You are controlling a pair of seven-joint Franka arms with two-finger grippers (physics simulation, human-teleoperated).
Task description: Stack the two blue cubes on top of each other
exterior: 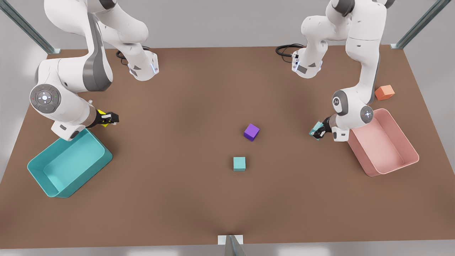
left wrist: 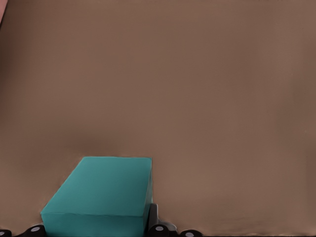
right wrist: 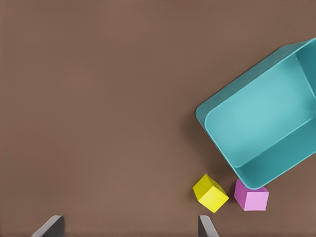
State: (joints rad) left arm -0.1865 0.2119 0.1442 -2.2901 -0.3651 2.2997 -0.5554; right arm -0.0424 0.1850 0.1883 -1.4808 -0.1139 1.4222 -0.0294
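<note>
One blue cube (exterior: 239, 164) rests on the brown table near the middle, toward the front edge. The other blue cube (exterior: 315, 130) is tilted in my left gripper (exterior: 318, 132), which is shut on it at the front view's right, beside the pink bin. In the left wrist view that cube (left wrist: 98, 192) sits between the fingers of the left gripper (left wrist: 94, 228). My right gripper (exterior: 108, 119) waits at the front view's left by the teal bin. In the right wrist view the right gripper (right wrist: 128, 229) is open with nothing between its fingers.
A purple cube (exterior: 251, 132) lies just behind the free blue cube. The pink bin (exterior: 401, 133) and an orange cube (exterior: 384, 92) are at the right. The teal bin (exterior: 41, 181) (right wrist: 237, 90) stands at the left, with a yellow cube (right wrist: 210, 192) and a pink cube (right wrist: 252, 197) beside it.
</note>
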